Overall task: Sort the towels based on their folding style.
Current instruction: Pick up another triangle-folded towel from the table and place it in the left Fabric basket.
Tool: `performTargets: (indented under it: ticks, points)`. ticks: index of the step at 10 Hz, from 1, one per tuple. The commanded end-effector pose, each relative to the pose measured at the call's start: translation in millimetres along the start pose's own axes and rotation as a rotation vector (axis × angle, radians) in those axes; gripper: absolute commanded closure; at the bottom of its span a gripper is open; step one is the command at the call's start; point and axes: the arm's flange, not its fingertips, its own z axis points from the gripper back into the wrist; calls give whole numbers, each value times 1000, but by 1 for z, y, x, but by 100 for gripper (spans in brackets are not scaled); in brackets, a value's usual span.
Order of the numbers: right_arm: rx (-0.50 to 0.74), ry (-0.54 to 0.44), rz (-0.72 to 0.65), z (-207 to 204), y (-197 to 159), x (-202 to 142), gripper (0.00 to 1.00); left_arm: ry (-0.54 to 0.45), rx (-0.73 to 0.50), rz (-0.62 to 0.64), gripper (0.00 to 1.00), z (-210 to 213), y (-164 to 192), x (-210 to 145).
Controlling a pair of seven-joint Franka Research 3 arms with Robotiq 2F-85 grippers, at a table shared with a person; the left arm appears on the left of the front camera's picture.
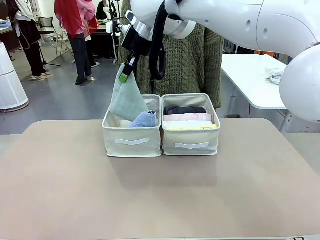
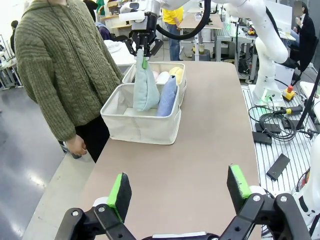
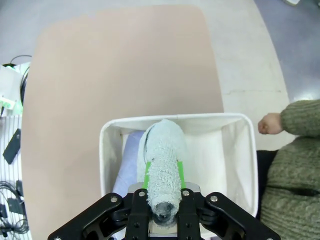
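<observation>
My right gripper [image 1: 123, 75] is shut on the tip of a pale blue-grey cone towel [image 1: 127, 97], which hangs into the left beige bin [image 1: 132, 141]. A periwinkle blue cone towel [image 1: 144, 119] leans inside that bin beside it. The right bin [image 1: 191, 142] holds dark grey [image 1: 185, 109], pink [image 1: 187, 117], white [image 1: 176, 123] and yellow [image 1: 192, 127] rolls. In the right wrist view the pale towel [image 3: 164, 155] runs up between the shut gripper [image 3: 164, 181] over the bin [image 3: 175, 120]. My left gripper [image 2: 179, 190] stands open, far from the bins [image 2: 135, 125], above the table end.
A person in a green knitted sweater [image 1: 187, 55] stands right behind the bins, one hand [image 3: 270, 123] hanging near the left bin's far side. The tan table [image 1: 160, 195] lies bare in front of the bins. A white table [image 1: 250, 75] stands at the back right.
</observation>
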Motion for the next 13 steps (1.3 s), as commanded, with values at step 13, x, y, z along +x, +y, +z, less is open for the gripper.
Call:
performTargets:
  ticks: [13]
  points:
    - [136, 64, -14, -78, -35, -8, 82, 0, 2, 0, 0, 1, -2, 1]
